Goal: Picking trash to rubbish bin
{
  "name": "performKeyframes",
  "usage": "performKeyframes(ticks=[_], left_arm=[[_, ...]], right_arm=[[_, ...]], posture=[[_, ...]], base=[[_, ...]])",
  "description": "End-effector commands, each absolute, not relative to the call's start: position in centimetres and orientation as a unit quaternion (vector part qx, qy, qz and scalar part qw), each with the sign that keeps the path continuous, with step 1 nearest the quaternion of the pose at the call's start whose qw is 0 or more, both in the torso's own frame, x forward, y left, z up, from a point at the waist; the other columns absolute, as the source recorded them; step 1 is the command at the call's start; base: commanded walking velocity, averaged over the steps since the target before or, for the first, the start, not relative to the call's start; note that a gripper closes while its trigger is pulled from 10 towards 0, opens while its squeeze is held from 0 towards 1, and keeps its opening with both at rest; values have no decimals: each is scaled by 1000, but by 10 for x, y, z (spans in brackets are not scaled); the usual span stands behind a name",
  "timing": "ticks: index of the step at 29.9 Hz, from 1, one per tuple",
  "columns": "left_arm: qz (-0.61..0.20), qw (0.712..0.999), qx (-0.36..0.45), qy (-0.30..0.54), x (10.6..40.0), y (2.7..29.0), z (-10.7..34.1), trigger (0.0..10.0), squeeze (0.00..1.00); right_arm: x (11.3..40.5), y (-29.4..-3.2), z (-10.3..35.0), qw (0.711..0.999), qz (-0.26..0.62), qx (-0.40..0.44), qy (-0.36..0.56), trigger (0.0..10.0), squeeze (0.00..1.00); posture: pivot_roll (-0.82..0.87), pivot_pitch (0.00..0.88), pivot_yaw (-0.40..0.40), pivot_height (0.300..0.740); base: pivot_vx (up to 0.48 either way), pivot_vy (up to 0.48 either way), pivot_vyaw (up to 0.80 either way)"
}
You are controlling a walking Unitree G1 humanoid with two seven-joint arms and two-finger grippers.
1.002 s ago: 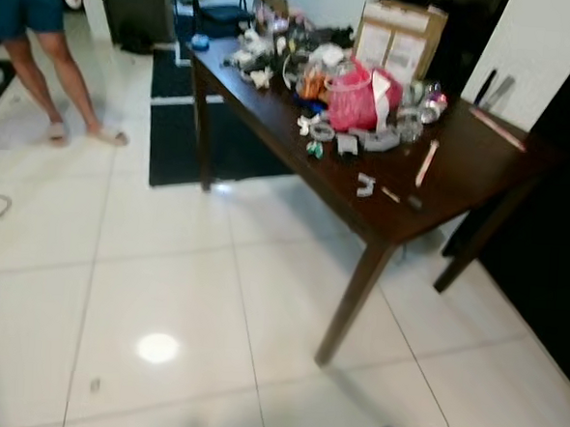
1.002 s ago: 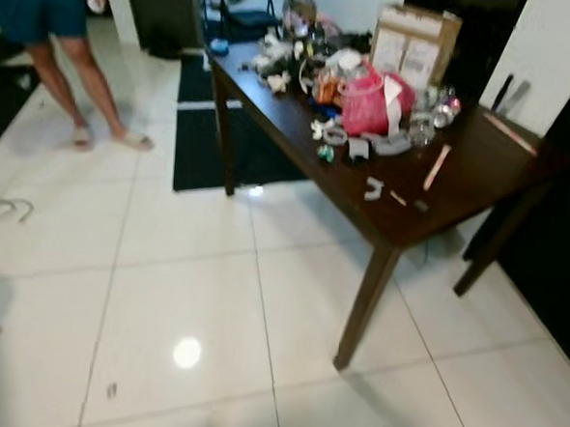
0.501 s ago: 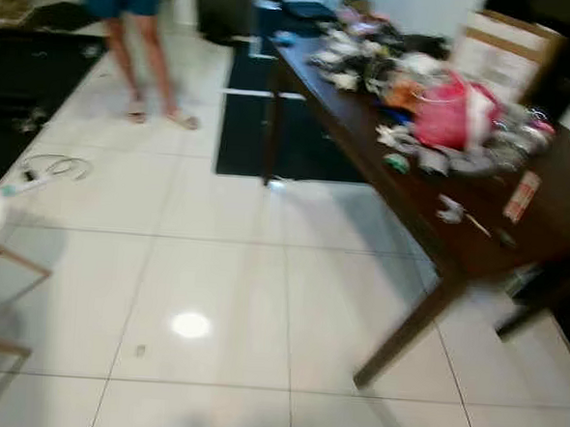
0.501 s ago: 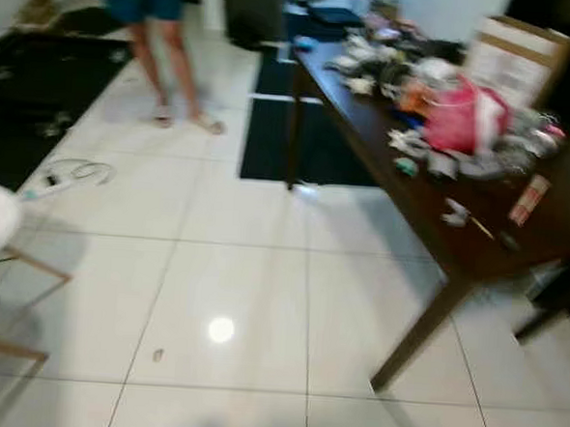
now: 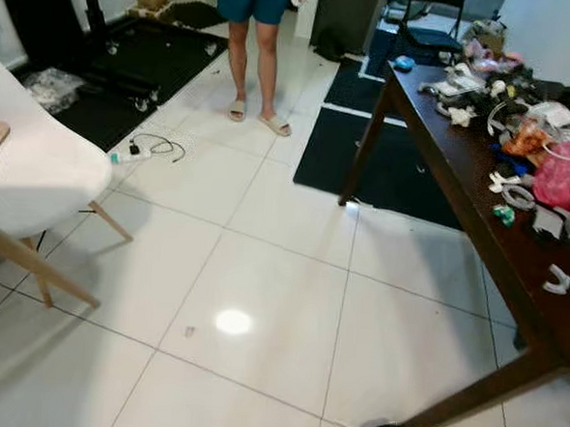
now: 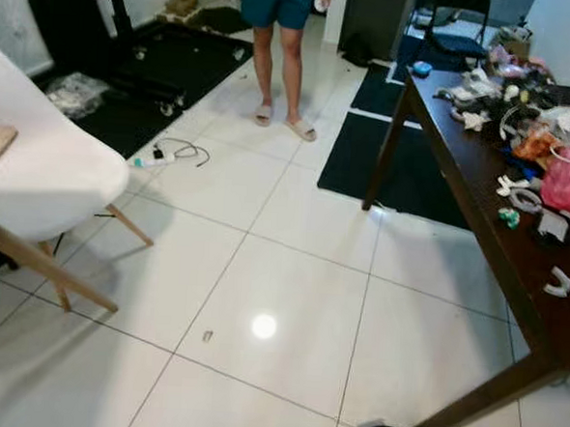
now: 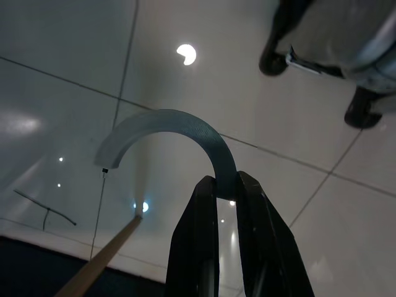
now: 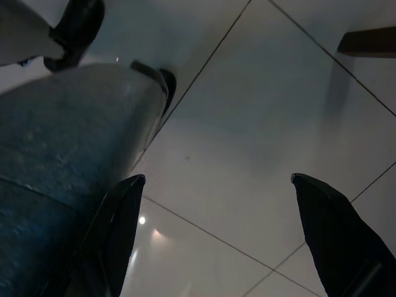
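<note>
Both head eyes looked forward and down, sharing the glossy white tiled floor [image 5: 289,301] and dark wooden worktop [image 5: 479,201]; both wrist cameras faced that floor closely.

The left gripper [image 7: 226,192] is made up of two long, glossy black fingers [image 7: 197,247] with rounded tips. The right gripper [image 8: 216,204] is formed of two black, tapering fingers [image 8: 120,223]. A grey, speckled cylindrical part, possibly a leg, is seen beside it.
</note>
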State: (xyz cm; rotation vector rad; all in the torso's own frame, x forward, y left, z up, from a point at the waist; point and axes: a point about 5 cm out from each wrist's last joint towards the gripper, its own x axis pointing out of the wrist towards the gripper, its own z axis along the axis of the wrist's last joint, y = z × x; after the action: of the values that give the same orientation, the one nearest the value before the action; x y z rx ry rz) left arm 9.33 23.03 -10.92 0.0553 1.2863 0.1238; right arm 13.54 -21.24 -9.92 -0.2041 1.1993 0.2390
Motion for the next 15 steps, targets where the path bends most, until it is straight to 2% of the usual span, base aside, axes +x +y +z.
performKeyframes(ticks=[1, 15], left_arm=[[58, 790, 29, 610, 85, 231, -111, 10000, 0], [52, 790, 35, 609, 87, 231, -111, 10000, 0]], right_arm=[[126, -211, -103, 804, 117, -94, 575, 10000, 0], [122, -208, -104, 802, 121, -92, 578, 10000, 0]], posture=[[112, 86, -61, 740], [111, 87, -56, 740]], base=[[0, 0, 725], [0, 0, 727]])
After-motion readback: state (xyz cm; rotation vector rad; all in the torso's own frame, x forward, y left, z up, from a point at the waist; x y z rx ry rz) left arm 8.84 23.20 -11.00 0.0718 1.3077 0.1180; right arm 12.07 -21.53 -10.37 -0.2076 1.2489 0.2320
